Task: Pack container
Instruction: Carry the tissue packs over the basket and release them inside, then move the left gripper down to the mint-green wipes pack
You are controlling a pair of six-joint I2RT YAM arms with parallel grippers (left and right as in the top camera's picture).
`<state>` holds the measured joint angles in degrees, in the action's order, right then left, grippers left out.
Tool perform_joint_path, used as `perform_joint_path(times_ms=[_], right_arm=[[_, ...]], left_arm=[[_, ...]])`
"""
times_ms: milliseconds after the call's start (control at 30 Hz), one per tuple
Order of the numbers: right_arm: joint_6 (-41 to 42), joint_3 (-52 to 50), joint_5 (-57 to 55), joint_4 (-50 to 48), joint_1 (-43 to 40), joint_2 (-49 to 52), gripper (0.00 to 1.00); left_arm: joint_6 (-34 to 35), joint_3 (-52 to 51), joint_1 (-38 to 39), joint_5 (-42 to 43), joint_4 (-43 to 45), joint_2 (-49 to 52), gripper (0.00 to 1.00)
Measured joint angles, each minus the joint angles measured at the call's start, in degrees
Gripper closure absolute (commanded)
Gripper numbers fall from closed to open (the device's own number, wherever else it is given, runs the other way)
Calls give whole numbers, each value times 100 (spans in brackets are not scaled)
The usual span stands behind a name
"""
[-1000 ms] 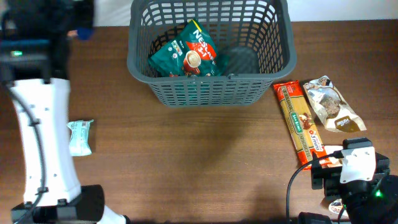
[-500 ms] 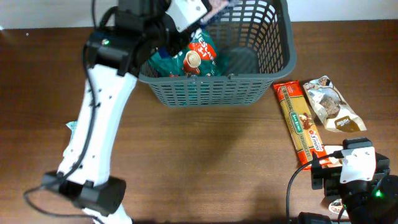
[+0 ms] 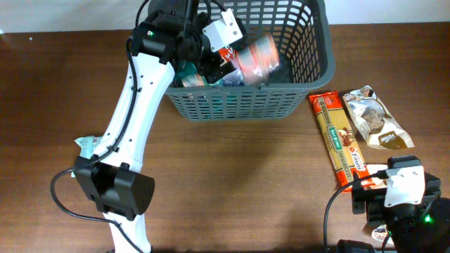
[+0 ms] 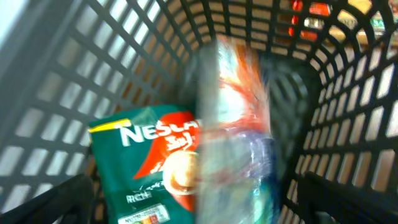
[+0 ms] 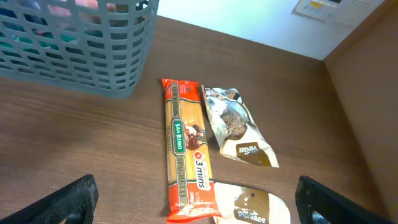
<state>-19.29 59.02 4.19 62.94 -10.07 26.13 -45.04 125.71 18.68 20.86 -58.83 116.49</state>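
**A:** Where is the left gripper [image 4: 196, 186]?

**B:** It is over the grey basket [image 3: 239, 105], which sits at the far middle of the table [image 3: 232, 190]. The jaws are spread wide and grip nothing. A red-and-white packet [image 4: 233, 118] shows between them only as a smear, clear of both fingers, above the green Nescafé pouch [image 4: 152, 168] on the basket floor. I judge that it is dropping in.

**A:** And the right gripper [image 5: 196, 183]?

**B:** It is raised at the near right corner, spread and empty.

**A:** What goes in next?

**B:** Probably the small pale packet on the left. The San Remo spaghetti packet [image 5: 185, 149] lies just ahead of the right gripper, with its long axis running away from the gripper toward the basket's near right corner. The right arm is much the nearer one, and the basket lies ahead and to the left.

**A:** Is anything crowding the spaghetti?

**B:** A brown-printed snack pouch [image 5: 239, 124] lies just beside it on the right, and I cannot tell whether they touch. A beige pouch [image 5: 245, 208] by its near end is cut off by the frame.

**A:** Is anything hidden?

**B:** The small pale packet [image 3: 86, 144] on the left is mostly behind the left arm. The smeared packet's print is unreadable.
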Motion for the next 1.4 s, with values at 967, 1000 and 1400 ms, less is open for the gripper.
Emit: perform_joint_path(times_ms=[967,1000,1400], right_arm=[[0,0,2,0,0,0,1],[0,0,0,2,0,0,1],[0,0,0,2,0,0,1]], left_arm=[[3528,-1191,-3427,-1438,-2610,-1272,27],[3563,-1475,-3429,-1534,-2647,-1248,27],[3217,-4203,-3429,-2417,-1381,-1222,21]])
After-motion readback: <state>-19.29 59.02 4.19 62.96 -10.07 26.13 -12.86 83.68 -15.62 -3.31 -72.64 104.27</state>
